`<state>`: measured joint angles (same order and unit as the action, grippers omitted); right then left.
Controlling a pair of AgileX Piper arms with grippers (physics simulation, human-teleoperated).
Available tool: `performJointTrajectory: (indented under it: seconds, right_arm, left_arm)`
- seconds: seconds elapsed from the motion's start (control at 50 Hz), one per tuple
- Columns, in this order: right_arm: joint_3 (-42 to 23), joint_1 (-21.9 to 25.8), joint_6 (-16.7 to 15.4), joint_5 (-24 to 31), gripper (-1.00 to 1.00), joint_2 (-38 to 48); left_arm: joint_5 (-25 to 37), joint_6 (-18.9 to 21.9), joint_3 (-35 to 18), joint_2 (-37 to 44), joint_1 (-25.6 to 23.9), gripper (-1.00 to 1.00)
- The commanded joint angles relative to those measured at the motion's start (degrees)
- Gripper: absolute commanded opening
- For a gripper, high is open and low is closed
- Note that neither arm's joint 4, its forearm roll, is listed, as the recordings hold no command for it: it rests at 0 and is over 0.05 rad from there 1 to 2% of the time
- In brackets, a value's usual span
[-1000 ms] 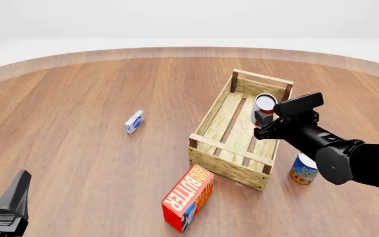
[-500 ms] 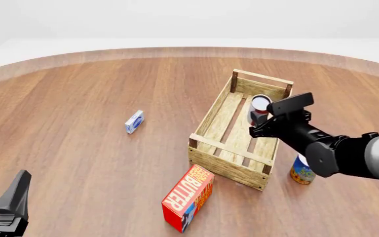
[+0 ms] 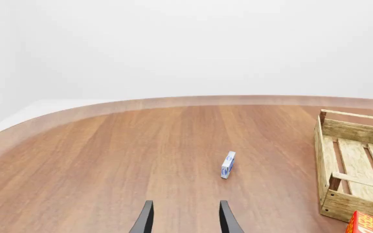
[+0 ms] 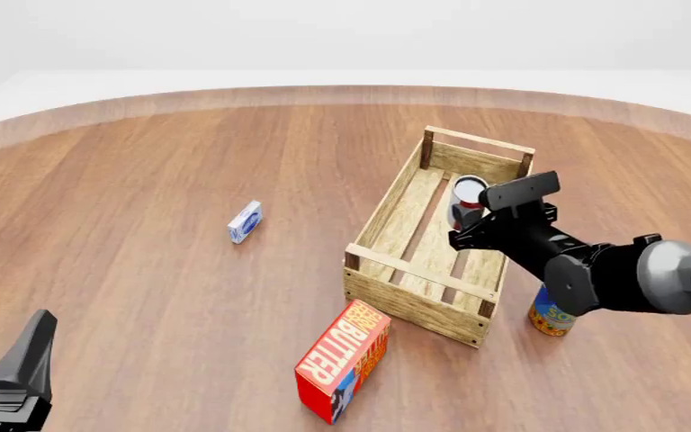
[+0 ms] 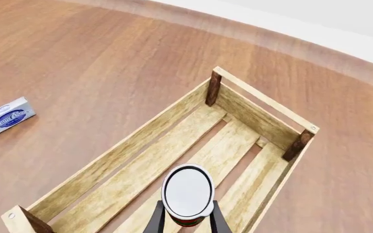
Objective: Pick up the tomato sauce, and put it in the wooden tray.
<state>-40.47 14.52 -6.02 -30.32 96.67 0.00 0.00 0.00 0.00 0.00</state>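
Wooden tray [image 4: 384, 216]: rough pale slats (darker posts); tomato sauce [image 5: 187, 190]: smooth silvery lid; table [image 4: 141, 162]: polished wood.

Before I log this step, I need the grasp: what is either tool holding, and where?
The right tool grips the tomato sauce by its sides, below the lid, over the wooden tray. The left tool holds nothing.

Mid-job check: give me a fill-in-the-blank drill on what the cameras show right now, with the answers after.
1. The right gripper holds the tomato sauce above the slatted floor of the ____.
2. The left gripper has its jaws ____ and holds nothing.
3. The small blue-and-white box lies on the table to the ____ of the wooden tray in the front view.
4. The box lettered BUTTER is coloured ____.

Missing words: wooden tray; open; left; red-orange
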Motion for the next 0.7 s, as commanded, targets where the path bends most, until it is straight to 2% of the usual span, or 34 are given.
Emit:
performJointTrajectory:
  seconds: [0.02,0.7]
  right_arm:
    - [-1.2,-0.6,0.9,-1.0,-1.00,2.1]
    - [-4.3,-0.6,1.0,-2.5,-1.00,7.5]
  left_arm:
    - [0.0,0.0,0.0,0.0,0.0,1.00]
    - [0.0,0.0,0.0,0.0,0.0,1.00]
